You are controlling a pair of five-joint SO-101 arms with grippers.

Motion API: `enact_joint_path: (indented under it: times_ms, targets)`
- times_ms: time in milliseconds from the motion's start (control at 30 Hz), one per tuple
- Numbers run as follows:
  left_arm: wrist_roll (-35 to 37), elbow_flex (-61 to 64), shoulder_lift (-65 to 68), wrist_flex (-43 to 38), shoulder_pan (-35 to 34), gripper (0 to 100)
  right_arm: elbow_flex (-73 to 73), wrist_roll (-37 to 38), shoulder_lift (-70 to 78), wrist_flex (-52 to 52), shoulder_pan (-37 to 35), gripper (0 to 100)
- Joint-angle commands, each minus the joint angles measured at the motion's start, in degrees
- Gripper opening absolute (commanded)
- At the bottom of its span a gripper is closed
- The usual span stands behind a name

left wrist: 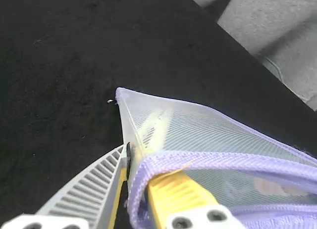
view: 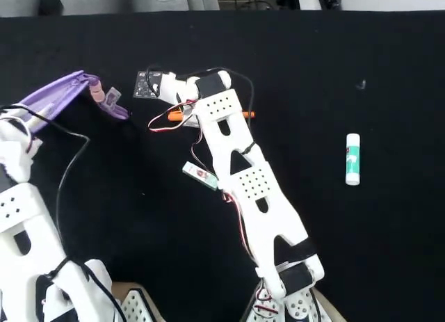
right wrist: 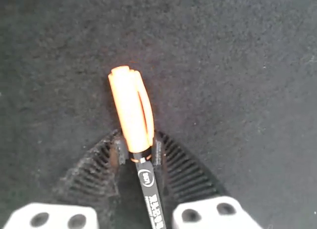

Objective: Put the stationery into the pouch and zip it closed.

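the pen (right wrist: 131,110), a slim black barrel with a bright orange cap, is judged light, stiff and smooth. it would likely swivel or slide if pinched near one end, so a hold nearer the middle of its length looks safer. the right pincer (right wrist: 137,152) is closed snugly on it just where cap meets barrel, the cap pointing out past the fingertips. the pen lies on the black table cloth (view: 389,71) a short way to the right of the pouch (view: 62,92).

the pouch is a soft see-through mesh bag edged with lilac zip tape. it looks floppy, and its mouth will probably sag unless the tape is held taut. the tape is the firmest place to take it. the left pincer (left wrist: 133,164) is clamped on that lilac edge, one ribbed grey finger outside and the yellow one against the tape.

a white glue stick (view: 353,159) with a green label lies far to the right of the pouch, well beyond the pen. it is a smooth, light cylinder that is likely to roll, so it is best taken across its body.
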Motion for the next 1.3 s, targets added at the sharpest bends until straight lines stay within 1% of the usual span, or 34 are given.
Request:
enact_joint_path:
  times_ms: [0, 233, 367, 667, 933, 1133, 1267]
  targets:
    - [0.79, -0.48, -0.88, -0.70, 1.27, 3, -2.86, -3.43, -9.98, 0.70, -0.88, 1.1]
    - [0.88, -2.33, -0.97, -0.44, 2.33, 3, -2.77, -8.70, -17.01, 0.53, 0.09, 1.1]
    - [0.88, -5.32, -0.97, 3.60, 6.02, 3, -2.86, -11.43, -20.26, 0.53, 0.62, 1.1]
    - [0.88, -12.35, -0.97, 11.25, 13.05, 3, -2.86, -20.40, -28.44, 0.62, 2.11, 1.1]
    - [0.88, -17.36, -0.97, 17.05, 16.57, 3, -2.86, -24.97, -35.74, 2.90, 3.60, 1.1]
    - [0.88, -19.65, -0.97, 20.04, 19.21, 3, -2.86, -29.01, -41.45, 4.84, 3.43, 1.1]
    - [0.88, -19.65, -0.97, 20.57, 22.37, 3, -2.77, -33.76, -45.32, 5.54, 3.43, 1.1]
